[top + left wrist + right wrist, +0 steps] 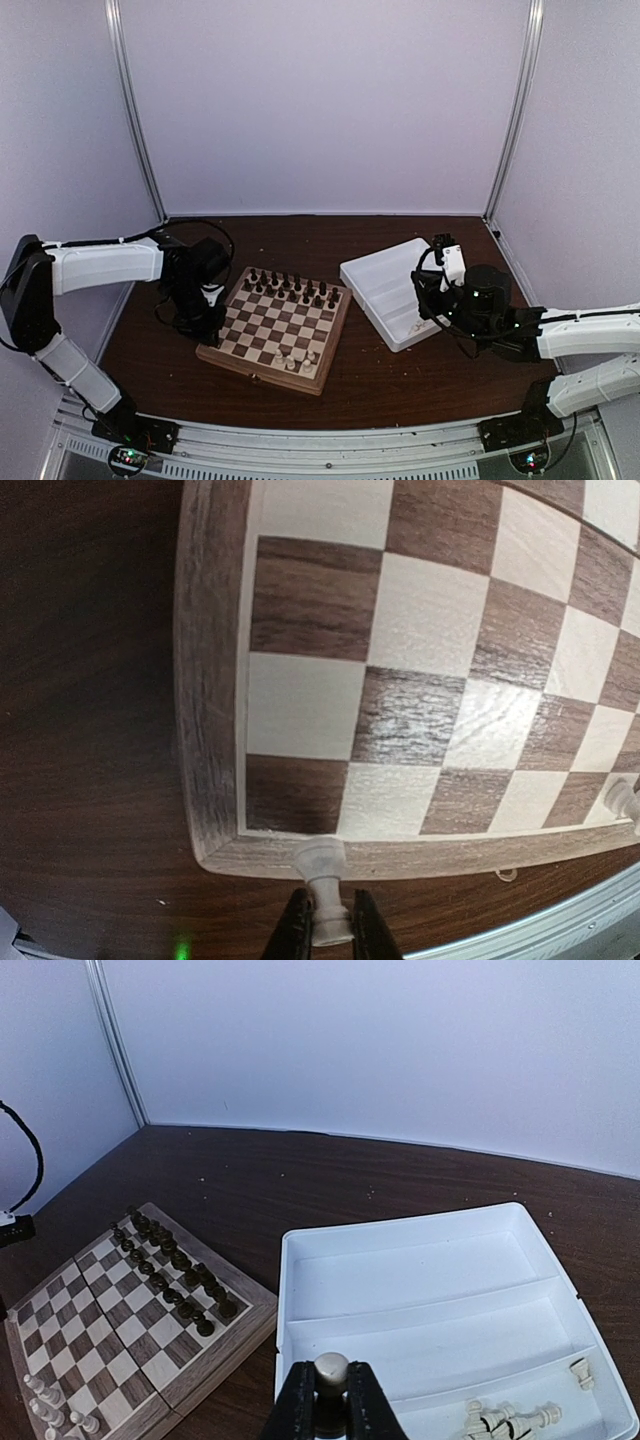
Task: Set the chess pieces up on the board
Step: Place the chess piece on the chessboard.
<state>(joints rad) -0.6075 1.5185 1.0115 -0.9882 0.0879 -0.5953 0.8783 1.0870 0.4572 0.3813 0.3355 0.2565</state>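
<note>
there, the left claw (327,932) pinched a tiny cream piece (320,866) at the edge of the checkered board (208,680); the right claw (331,1405) pinched a second piece (331,1368).

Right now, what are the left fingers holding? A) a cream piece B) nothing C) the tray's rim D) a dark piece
A: in the left wrist view the left fingers are closed on a cream piece at the edge of the board.

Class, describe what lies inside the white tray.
A few cream chess pieces lie in the nearest compartment of the tray; the other two look bare. The right arm's jaws cover part of its right side in the top view.
</note>
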